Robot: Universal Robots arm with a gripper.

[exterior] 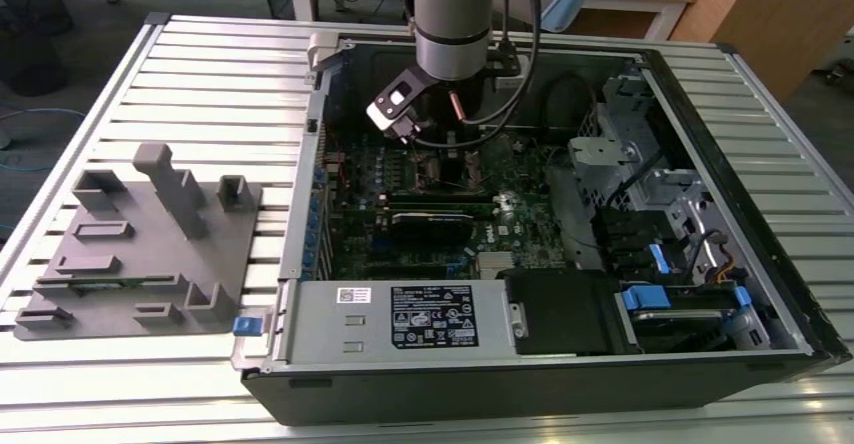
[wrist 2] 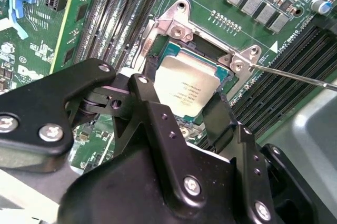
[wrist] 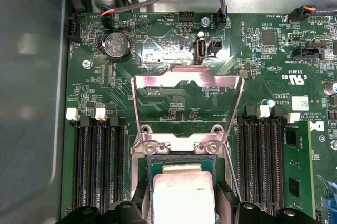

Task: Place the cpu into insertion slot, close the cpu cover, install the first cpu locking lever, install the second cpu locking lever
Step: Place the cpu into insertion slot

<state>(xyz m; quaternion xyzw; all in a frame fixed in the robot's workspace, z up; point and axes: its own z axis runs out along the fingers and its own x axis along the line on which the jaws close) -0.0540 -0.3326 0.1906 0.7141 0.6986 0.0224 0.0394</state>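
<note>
**Chip at the socket, cover and levers waiting**

The small flat square cpu with the dull silver-grey metal top (wrist 2: 189, 87) is lying within the insertion slot (wrist 2: 181, 50). This slot is the dark square socket with a silvery rim, set into the green circuit board (wrist: 158, 50). The black gripper (wrist 2: 183, 98) is hanging directly over it. Its two black fingers (wrist 2: 158, 119) are pinching the chip by opposite edges.

I am judging the first step as nearly finished, since the chip is sitting at the socket but is not let go. Everything after that is waiting. The cpu cover (wrist: 158, 81), a thin silvery frame plate with a large square cutout, is standing swung back on its hinge, not closed. A thin steel lever rod (wrist 2: 295, 74) is jutting free beside the socket, unlatched.

Long black memory slots (wrist: 100, 166) are flanking the socket on two sides. In the exterior view, reading the open black computer case (exterior: 534, 374) as a dial, the arm is reaching down at about twelve o'clock. A grey moulded fixture block (exterior: 134, 254) is sitting on the slatted metal table (exterior: 214, 74) out at nine o'clock.

The socket's contacts are lying under the chip, so I cannot tell whether it is sitting fully flat. The first wrist view is cutting off the chip's near edge. I cannot clearly pick out a second lever.
</note>
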